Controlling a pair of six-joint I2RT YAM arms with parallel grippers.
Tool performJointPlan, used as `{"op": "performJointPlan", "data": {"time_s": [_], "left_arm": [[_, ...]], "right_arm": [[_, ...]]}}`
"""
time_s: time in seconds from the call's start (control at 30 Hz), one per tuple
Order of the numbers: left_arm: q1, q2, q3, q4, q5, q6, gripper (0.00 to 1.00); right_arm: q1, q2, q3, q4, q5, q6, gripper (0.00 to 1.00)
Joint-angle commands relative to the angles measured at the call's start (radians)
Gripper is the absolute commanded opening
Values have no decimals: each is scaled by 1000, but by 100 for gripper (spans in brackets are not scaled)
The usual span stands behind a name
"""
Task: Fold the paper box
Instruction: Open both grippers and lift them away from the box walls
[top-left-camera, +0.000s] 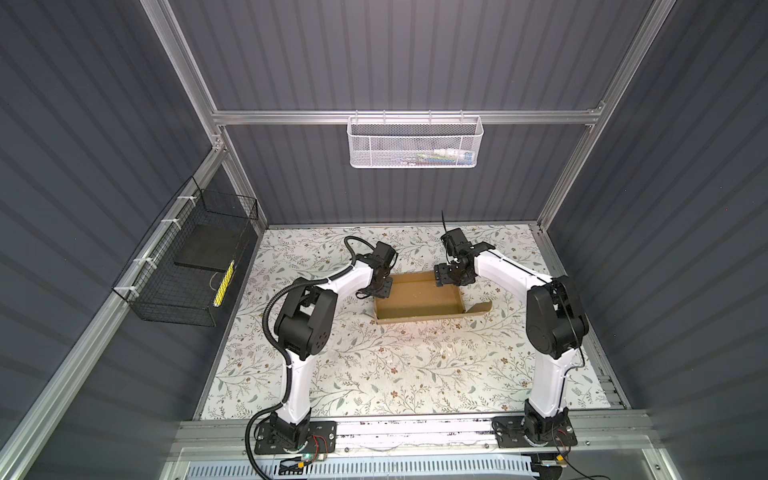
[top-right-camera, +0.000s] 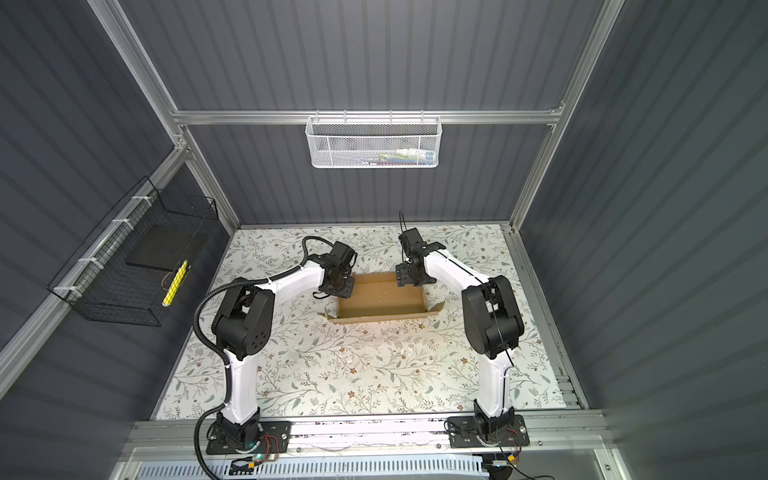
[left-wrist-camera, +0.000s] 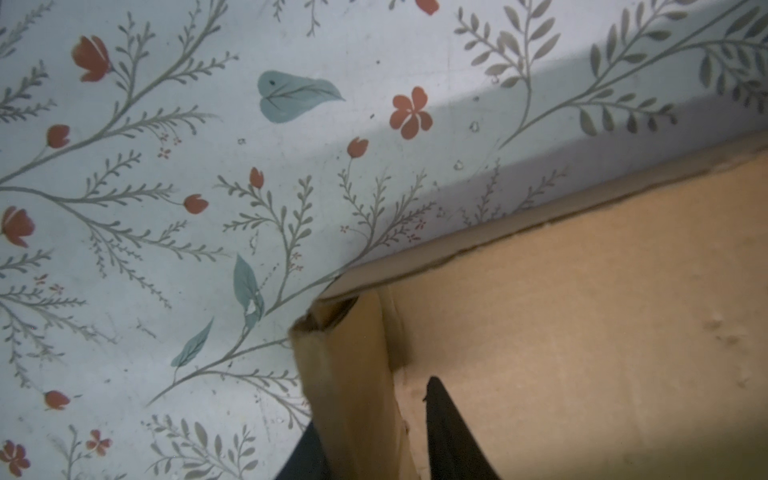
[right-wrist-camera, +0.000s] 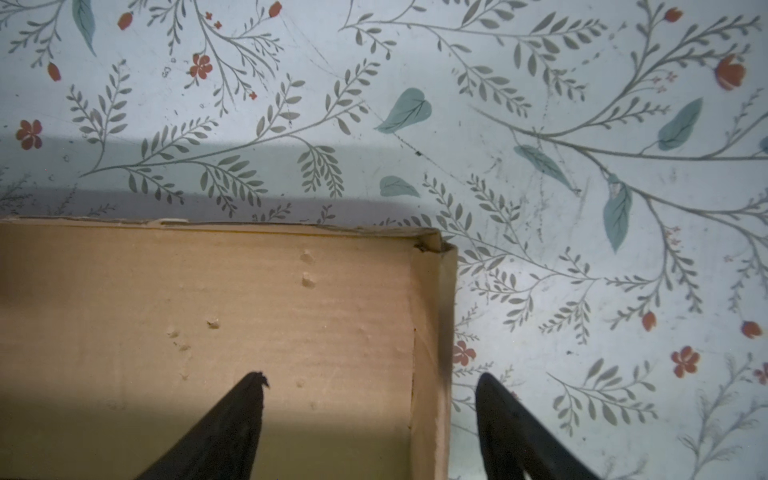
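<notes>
Your right gripper (right-wrist-camera: 370, 380) stands wide open at the 2 o'clock corner of the box (top-left-camera: 419, 305), with one finger inside the side wall and one outside it, clear of both faces. Your left gripper (left-wrist-camera: 370, 415) closely straddles the wall at 10 o'clock; you cannot tell whether it pinches. The box sits just toward 12 from the middle of the table (top-left-camera: 374, 374), a shallow open tray with a flap splayed out at 4 o'clock.

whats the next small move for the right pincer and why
Probably lift the right pincer straight up, clear of the box. Its jaws stand wide open astride the side wall, not pinching it, and the wall stands by itself. The near flap sticks out unfolded.
</notes>
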Motion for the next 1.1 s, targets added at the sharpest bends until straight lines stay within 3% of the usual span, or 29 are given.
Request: {"op": "performJointPlan", "data": {"time_s": [0.0,0.7,1.07], "left_arm": [[5,-32,12,-22,6,20,36],[63,-200,134,-68,99,-28,41],[83,-410,146,-182,67,-42,36]], "right_arm": [[-10,-44,-18,5,3,4,81],[-66,-254,-85,13,-44,29,85],[-95,-419,-147,-5,-70,6,82]]}}
